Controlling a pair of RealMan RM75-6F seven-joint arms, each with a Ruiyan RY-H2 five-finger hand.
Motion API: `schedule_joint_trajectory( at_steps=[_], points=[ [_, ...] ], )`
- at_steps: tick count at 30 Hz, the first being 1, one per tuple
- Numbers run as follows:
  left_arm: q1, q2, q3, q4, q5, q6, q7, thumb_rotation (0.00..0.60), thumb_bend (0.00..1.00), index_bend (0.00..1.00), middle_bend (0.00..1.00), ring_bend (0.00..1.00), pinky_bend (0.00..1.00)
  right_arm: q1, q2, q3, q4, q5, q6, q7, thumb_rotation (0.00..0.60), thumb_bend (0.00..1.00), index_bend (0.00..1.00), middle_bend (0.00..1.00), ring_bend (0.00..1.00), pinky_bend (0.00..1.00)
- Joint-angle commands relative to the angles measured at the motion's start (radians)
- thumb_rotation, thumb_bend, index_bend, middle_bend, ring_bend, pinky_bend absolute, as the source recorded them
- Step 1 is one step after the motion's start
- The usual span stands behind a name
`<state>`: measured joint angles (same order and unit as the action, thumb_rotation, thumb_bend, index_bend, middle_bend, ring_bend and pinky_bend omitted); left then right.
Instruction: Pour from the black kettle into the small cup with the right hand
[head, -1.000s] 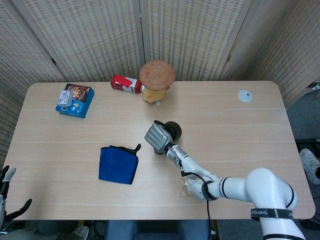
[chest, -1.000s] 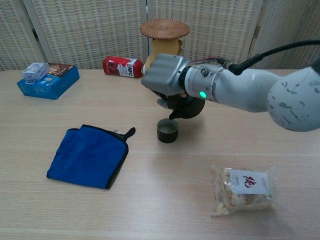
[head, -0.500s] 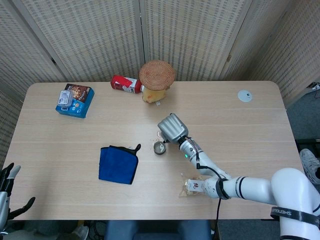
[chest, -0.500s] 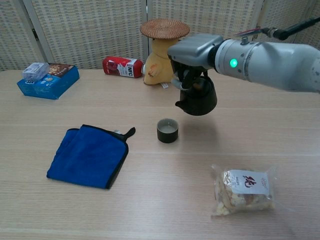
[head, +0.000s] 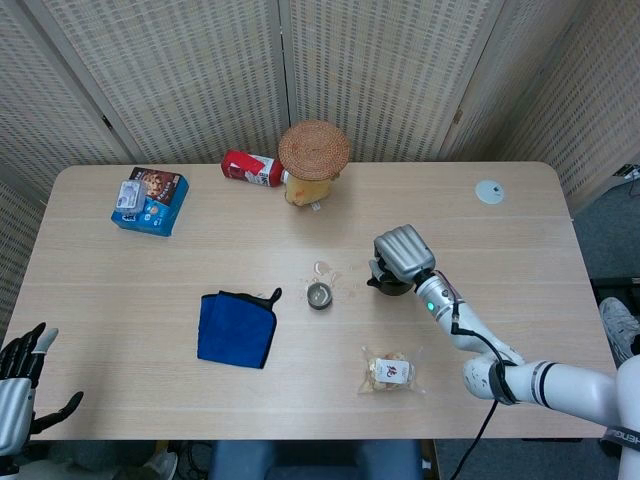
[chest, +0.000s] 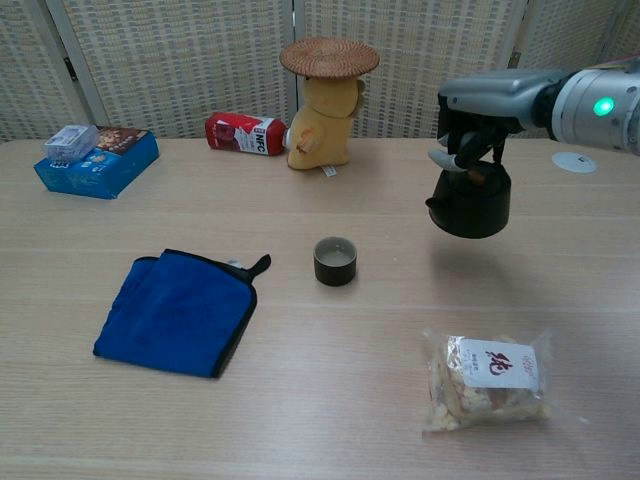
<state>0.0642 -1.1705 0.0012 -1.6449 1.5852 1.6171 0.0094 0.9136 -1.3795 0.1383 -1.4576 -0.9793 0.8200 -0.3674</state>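
Note:
My right hand grips the handle of the black kettle from above and holds it upright in the air, off the table. The kettle hangs well to the right of the small dark cup, which stands upright on the table with pale liquid inside. My left hand shows only at the bottom left corner of the head view, above the table's front left corner, fingers spread and holding nothing.
A blue cloth lies left of the cup. A snack bag lies in front, right. At the back stand a toy with a woven hat, a red bottle on its side and a blue box. A white disc sits far right.
The right hand has tipped the kettle back upright and carried it from over the cup away to the right. The cup has stayed in place.

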Motion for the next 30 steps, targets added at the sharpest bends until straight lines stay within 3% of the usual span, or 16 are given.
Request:
schedule_joint_trajectory(
  at_steps=[1, 16, 22, 30],
  points=[
    [-0.001, -0.002, 0.0, -0.001, 0.0, 0.0, 0.005, 0.6, 0.22, 0.06, 0.0, 0.0, 0.0, -0.032, -0.003, -0.024, 0.051, -0.04, -0.014, 0.058, 0.469, 0.53, 1.0, 1.0, 0.94, 0.53],
    [-0.011, -0.013, 0.006, -0.007, 0.004, -0.013, 0.023, 0.6, 0.22, 0.06, 0.0, 0.0, 0.0, -0.071, -0.112, -0.041, 0.257, -0.126, -0.059, 0.188, 0.469, 0.47, 1.0, 1.0, 0.93, 0.53],
    [-0.012, -0.014, 0.007, -0.008, 0.003, -0.011, 0.028, 0.6, 0.22, 0.06, 0.0, 0.0, 0.0, -0.08, -0.133, -0.03, 0.293, -0.143, -0.07, 0.234, 0.471, 0.35, 1.0, 0.99, 0.93, 0.53],
    [-0.012, -0.015, 0.009, -0.009, 0.001, -0.011, 0.034, 0.6, 0.22, 0.06, 0.0, 0.0, 0.0, -0.093, -0.144, -0.02, 0.321, -0.172, -0.079, 0.287, 0.471, 0.08, 1.0, 0.99, 0.93, 0.53]
  ],
)
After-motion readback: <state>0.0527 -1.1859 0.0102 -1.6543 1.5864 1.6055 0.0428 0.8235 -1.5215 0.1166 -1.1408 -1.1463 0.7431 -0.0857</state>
